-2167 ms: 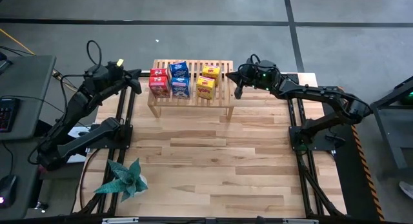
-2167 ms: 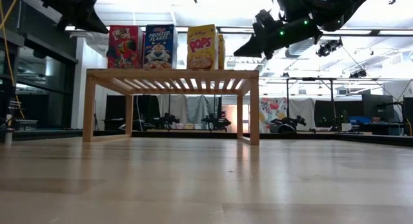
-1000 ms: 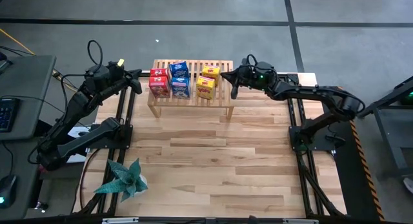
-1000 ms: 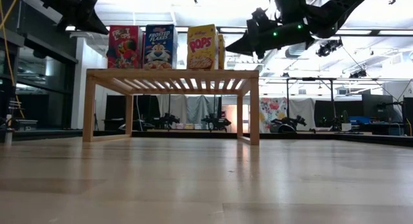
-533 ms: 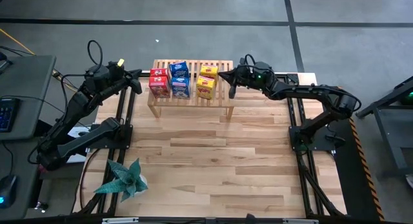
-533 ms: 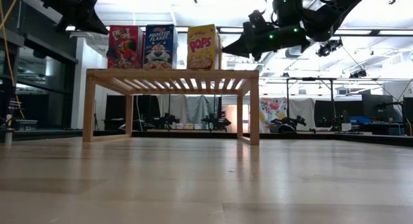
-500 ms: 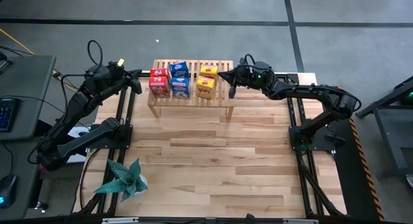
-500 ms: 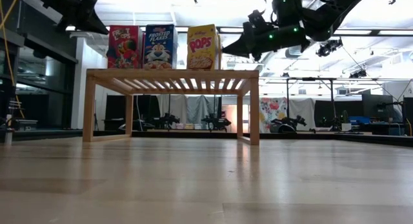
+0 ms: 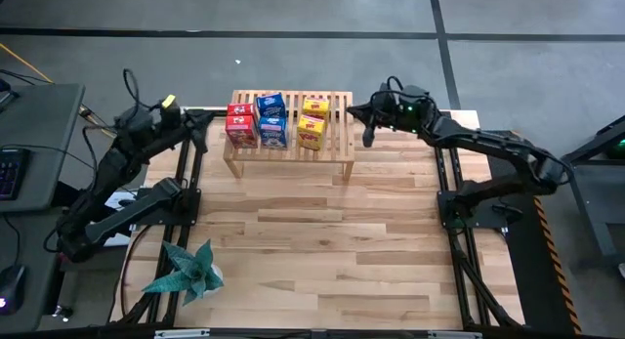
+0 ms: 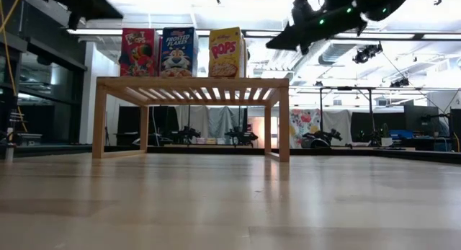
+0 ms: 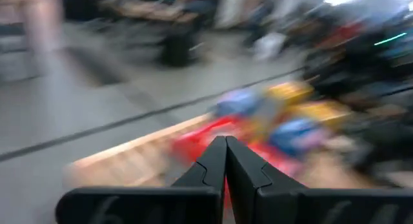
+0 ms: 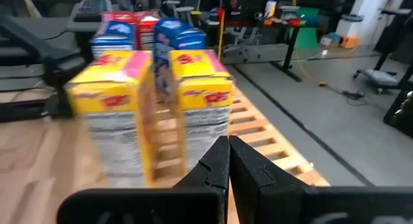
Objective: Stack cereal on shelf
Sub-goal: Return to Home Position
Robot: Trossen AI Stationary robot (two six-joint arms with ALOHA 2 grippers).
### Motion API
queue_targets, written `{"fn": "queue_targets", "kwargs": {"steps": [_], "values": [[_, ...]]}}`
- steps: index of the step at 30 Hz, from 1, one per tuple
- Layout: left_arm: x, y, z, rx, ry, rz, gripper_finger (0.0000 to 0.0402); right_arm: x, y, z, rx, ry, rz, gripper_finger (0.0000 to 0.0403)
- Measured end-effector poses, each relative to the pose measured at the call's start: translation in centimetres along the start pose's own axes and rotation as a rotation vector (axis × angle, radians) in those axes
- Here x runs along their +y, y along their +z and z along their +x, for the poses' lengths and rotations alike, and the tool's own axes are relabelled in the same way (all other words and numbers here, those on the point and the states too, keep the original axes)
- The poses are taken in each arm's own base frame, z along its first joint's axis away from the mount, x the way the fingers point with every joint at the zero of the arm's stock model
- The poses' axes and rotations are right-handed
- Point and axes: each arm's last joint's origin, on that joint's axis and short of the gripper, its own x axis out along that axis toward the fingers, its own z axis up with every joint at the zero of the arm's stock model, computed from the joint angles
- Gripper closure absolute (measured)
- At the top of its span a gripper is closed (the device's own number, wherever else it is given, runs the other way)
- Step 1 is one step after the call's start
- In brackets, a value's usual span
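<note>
The light-wood slatted shelf [image 9: 334, 134] stands at the table's far edge. On its top stand two red cereal boxes [image 9: 240, 124], two blue ones [image 9: 271, 120] and two yellow ones [image 9: 312, 122], upright on their bases in three pairs; the low view shows their fronts [image 10: 178, 52]. My right gripper [image 9: 354, 112] is shut and empty, in the air just right of the shelf's right end and above its top [image 10: 272, 46]. My left gripper [image 9: 200, 130] is shut and empty, in the air left of the shelf.
A teal spiky plant [image 9: 187, 271] lies at the table's near left corner. The plank tabletop [image 9: 322, 241] in front of the shelf is bare. Dark frame rails [image 9: 451, 212] run along the table's left and right sides.
My right gripper has drawn back from the yellow boxes toward the table's right edge and risen. My left gripper has pulled back a little toward the left and up. The back yellow box has shifted a little to the left; the other boxes have stayed in place on the shelf.
</note>
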Motion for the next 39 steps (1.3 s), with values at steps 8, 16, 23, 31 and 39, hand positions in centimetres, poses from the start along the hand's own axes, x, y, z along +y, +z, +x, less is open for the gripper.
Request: {"fn": "queue_targets", "kwargs": {"steps": [8,16,23,31,39], "values": [[-2.6,-4.3,2.3,-0.115,-0.406,-0.080,0.0402,1.8,1.3,-2.5,0.019,0.058,0.054,0.0403],[-6.8,-6.9,1.7,-0.092,-0.536,0.043,0.0401,3.0,1.9,-2.9,0.008,0.103,0.088,0.0403],[-8.5,-11.1,0.5,-0.056,-0.565,0.228,0.0401,3.3,1.4,-2.9,0.054,0.086,0.086,0.0403],[-6.9,-13.4,0.2,-0.083,-0.628,0.267,0.0402,3.3,1.4,-2.9,0.056,0.086,0.083,0.0403],[-5.0,-13.8,-0.4,-0.069,-0.707,0.184,0.0401,3.3,1.2,-3.0,0.081,0.095,0.082,0.0403]]}}
